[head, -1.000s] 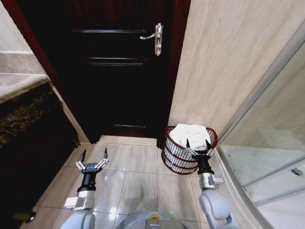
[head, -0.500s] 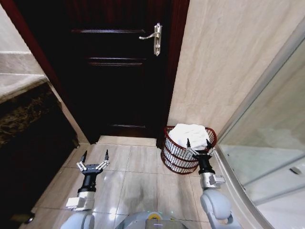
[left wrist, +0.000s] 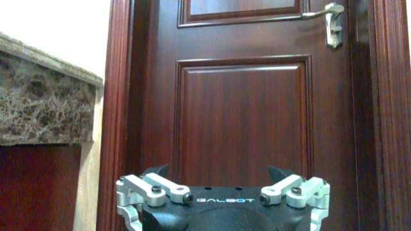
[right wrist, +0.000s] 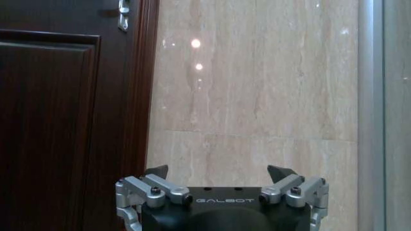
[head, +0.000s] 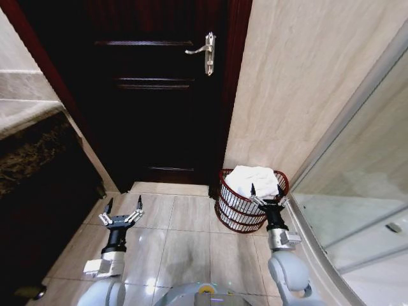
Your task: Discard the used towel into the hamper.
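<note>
Head view: towel in hamper; left claw, right claw both spread, empty. Wrist views: door, wall.

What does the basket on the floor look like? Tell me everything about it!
The hamper is a small round basket of dark reddish-brown wire with white showing between the wires. It has a rimmed top and gets narrower toward its base. It stands upright on the tiled floor, in the corner between the dark wooden door and the beige wall. A white towel is bunched up inside and pokes above the rim. The right tool, open, shows in front of its near edge; whether it touches is unclear.
</note>
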